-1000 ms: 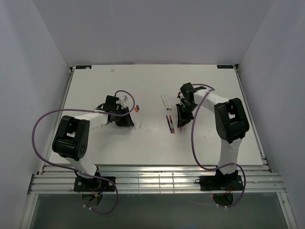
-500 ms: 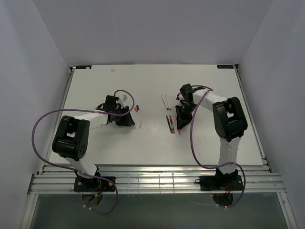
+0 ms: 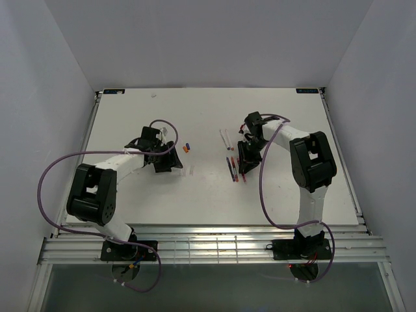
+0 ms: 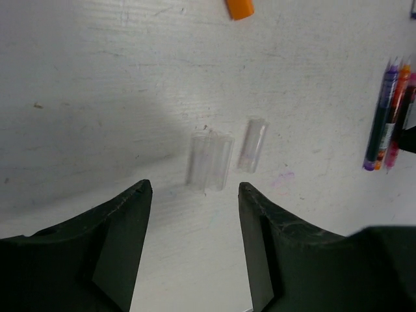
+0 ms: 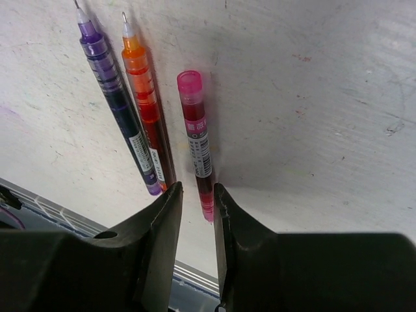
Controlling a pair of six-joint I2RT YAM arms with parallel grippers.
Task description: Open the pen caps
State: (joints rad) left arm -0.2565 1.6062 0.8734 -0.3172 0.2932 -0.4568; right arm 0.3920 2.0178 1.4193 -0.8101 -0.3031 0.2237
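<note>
Widening left gripper (image 4: 194, 187), empty; right gripper (image 5: 198, 188) parting narrowly, seemingly releasing pink pen (image 5: 195, 136).

In the top view the orange cap (image 3: 184, 149) and blue cap (image 3: 188, 144) are specks left of centre, too small for detail. In the left wrist view the top edge cuts off the orange cap; a sliver at the upper right corner is perhaps the end of a white pen. The clear tubes (image 4: 209, 161) at centre look blurred.

No legible text; only tiny blurred barcode labels (image 5: 201, 153) on the pens (image 5: 144, 110).
</note>
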